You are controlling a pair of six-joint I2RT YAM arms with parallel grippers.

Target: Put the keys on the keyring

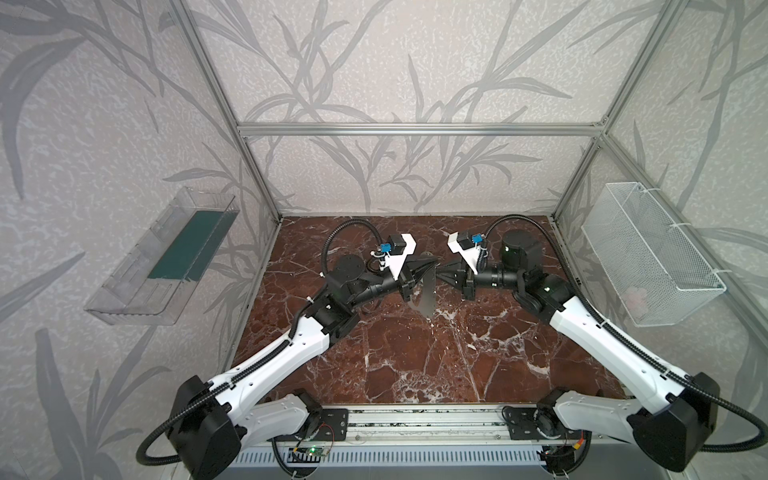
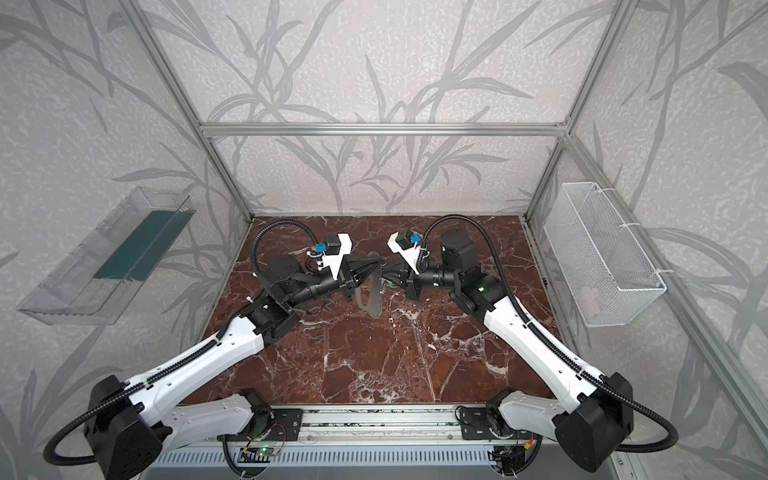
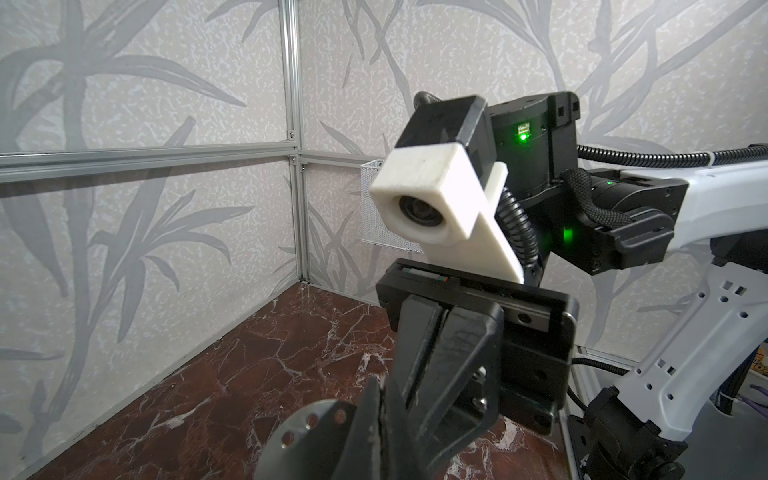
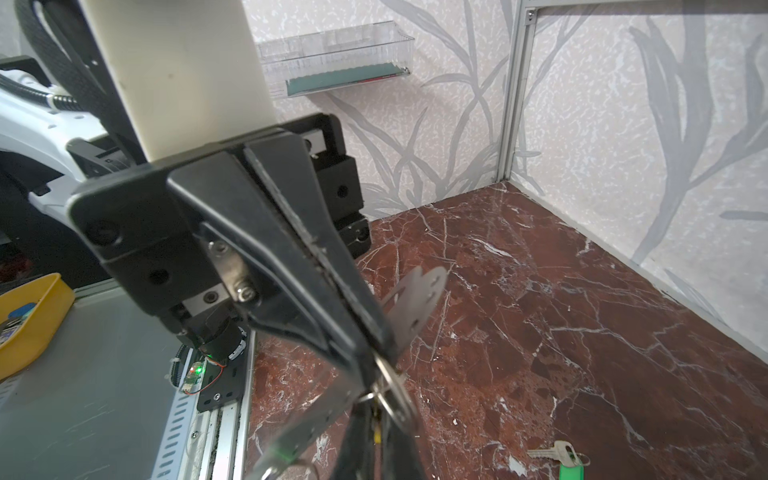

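Note:
The keyring (image 1: 426,297), a flat grey metal plate with small edge holes, hangs on edge above the marble at mid-table in both top views. My left gripper (image 1: 434,262) is shut on its upper part; the plate (image 3: 303,440) shows beside those fingers in the left wrist view. My right gripper (image 1: 441,272) faces it tip to tip. It is shut (image 4: 376,405) on the yellow tag (image 4: 377,436) of one key. That key's split ring (image 4: 395,386) sits against the left fingers, below the plate (image 4: 415,307). The green-tagged key (image 4: 555,451) lies on the marble below.
A clear plastic bin (image 1: 166,257) hangs on the left wall and a white wire basket (image 1: 648,253) on the right wall. A yellow tray (image 4: 29,316) stands off the table behind the left arm. Aluminium frame posts edge the marble floor (image 1: 415,357).

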